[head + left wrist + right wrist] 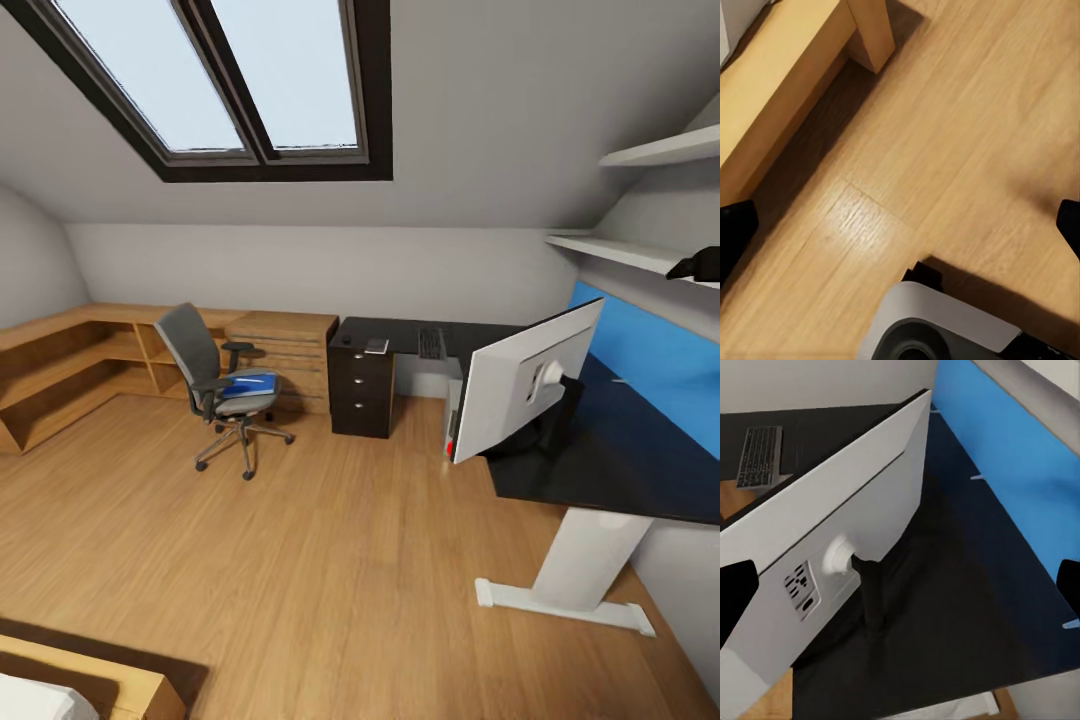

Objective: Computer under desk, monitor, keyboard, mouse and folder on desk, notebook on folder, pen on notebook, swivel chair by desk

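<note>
From my seat, stock as seen. Monitor [525, 380]: on the desk [600, 470], at its near edge, white back to me. Keyboard [430, 343]: far end of the desk. Notebook [376, 345]: far left corner, over the black drawers [361, 393]. Folder [248, 385]: on the chair [215, 385] seat, well apart from the desk. Computer [455, 420]: under the desk. Left fingers [735, 232] and right fingers [735, 592]: spread wide, holding nothing.
</note>
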Tool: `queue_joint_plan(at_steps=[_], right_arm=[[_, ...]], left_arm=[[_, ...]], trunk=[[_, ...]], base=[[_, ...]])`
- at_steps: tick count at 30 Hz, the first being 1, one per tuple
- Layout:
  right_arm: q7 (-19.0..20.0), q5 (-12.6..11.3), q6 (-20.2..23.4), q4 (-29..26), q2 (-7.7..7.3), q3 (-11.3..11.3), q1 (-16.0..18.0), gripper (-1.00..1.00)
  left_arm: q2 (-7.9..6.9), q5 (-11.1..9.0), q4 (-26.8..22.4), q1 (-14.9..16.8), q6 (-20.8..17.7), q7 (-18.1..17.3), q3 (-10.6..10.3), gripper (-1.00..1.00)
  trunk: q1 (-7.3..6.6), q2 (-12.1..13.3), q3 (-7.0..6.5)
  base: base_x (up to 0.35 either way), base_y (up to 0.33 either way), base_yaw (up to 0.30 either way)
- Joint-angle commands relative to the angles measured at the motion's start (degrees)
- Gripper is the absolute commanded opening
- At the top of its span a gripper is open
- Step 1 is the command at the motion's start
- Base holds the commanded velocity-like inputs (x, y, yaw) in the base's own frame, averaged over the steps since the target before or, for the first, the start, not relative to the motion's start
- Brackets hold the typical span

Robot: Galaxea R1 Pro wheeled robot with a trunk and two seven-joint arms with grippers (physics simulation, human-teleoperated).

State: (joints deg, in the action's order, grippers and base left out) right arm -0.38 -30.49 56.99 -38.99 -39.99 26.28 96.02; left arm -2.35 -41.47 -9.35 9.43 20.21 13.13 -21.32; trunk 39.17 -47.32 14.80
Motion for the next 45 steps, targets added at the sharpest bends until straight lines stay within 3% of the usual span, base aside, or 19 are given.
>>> queue_joint_plan(at_steps=[1, 2, 4, 5, 11, 14, 15, 19, 23, 26, 27, 33, 37, 41, 45], right_arm=[[0.0, -1.1, -0.5, -0.1, -0.42, 0.4, -0.5, 1.00], [-0.1, -2.4, -1.7, -0.8, -0.81, 0.4, -2.3, 1.00], [-0.1, -2.8, -2.1, -1.7, -1.06, 0.4, -3.2, 1.00], [-0.1, -3.4, -2.6, -4.3, -2.22, 0.4, -5.0, 1.00], [-0.1, -8.1, -4.5, -7.7, -4.70, 0.4, -9.5, 1.00], [-0.1, -10.4, -8.1, -8.2, -6.13, 0.5, -12.5, 1.00], [-0.1, -11.1, -10.4, -8.3, -6.97, 0.5, -15.0, 1.00], [0.0, -11.5, -14.8, -7.9, -8.35, 0.6, -17.7, 1.00], [0.1, -12.0, -18.5, -6.1, -8.82, 0.6, -19.8, 1.00], [0.6, -12.2, -24.1, -1.1, -8.94, 0.8, -21.2, 1.00], [1.8, -12.3, -28.0, 2.5, -8.94, 0.9, -21.7, 1.00], [6.7, -12.2, -35.6, 10.7, -8.71, 1.1, -23.1, 1.00], [8.8, -12.2, -40.8, 16.0, -7.54, 1.2, -24.6, 1.00], [10.6, -12.1, -50.3, 23.4, -4.19, 1.2, -27.1, 1.00], [11.5, -11.9, -68.3, 36.9, 2.70, 1.2, -29.5, 1.00]], left_arm=[[0.17, -0.2, -0.1, 0.0, 0.1, 0.4, -0.5, 1.00], [0.49, -0.1, -0.1, 0.0, 0.5, 0.3, -0.5, 1.00], [0.71, 0.0, -0.1, 0.0, 1.0, 0.3, -0.5, 1.00], [1.32, 0.1, -0.1, 0.0, 2.3, 0.3, -0.6, 1.00], [1.99, 0.3, -0.1, 0.0, 3.3, 0.3, -0.7, 1.00], [2.06, 0.3, -0.1, 0.0, 3.4, 0.3, -0.7, 1.00], [2.08, 0.3, -0.1, 0.0, 3.4, 0.3, -0.7, 1.00], [2.08, 0.3, -0.1, 0.0, 3.4, 0.3, -0.7, 1.00], [2.09, 0.3, -0.1, 0.0, 3.4, 0.3, -0.7, 1.00], [2.15, 0.3, -0.1, 0.0, 3.4, 0.3, -0.8, 1.00], [2.14, 0.3, -0.1, 0.0, 3.4, 0.3, -0.8, 1.00], [2.14, 0.2, -0.1, 0.0, 3.4, 0.3, -0.9, 1.00], [2.15, 0.2, -0.1, 0.0, 3.4, 0.3, -0.9, 1.00], [2.17, 0.2, -0.1, 0.0, 3.4, 0.3, -0.9, 1.00], [2.30, 0.2, -0.1, 0.0, 3.3, 0.3, -0.9, 1.00]], trunk=[[0.01, -0.1, 0.08], [0.01, -0.1, 0.08], [0.01, -0.1, 0.08], [0.01, -0.1, 0.08], [0.01, -0.1, 0.08], [0.01, -0.1, 0.08], [0.01, -0.1, 0.08], [0.01, -0.1, 0.08], [0.01, -0.1, 0.08], [0.01, -0.1, 0.08], [0.01, -0.1, 0.08], [0.01, -0.1, 0.08], [0.01, -0.1, 0.08], [0.01, -0.1, 0.08], [0.01, -0.1, 0.08]], base=[[-0.012, -0.007, 0.000], [-0.005, -0.003, 0.000], [-0.004, -0.002, 0.000], [-0.001, -0.001, 0.000], [0.000, 0.000, 0.000], [0.000, 0.000, 0.000], [0.000, 0.000, 0.000], [0.000, 0.000, 0.000], [0.000, 0.000, 0.000], [0.000, 0.000, 0.000], [0.000, 0.000, 0.000], [0.000, 0.000, 0.000], [0.000, 0.000, 0.000], [0.000, 0.000, 0.000], [0.000, 0.000, 0.000]])
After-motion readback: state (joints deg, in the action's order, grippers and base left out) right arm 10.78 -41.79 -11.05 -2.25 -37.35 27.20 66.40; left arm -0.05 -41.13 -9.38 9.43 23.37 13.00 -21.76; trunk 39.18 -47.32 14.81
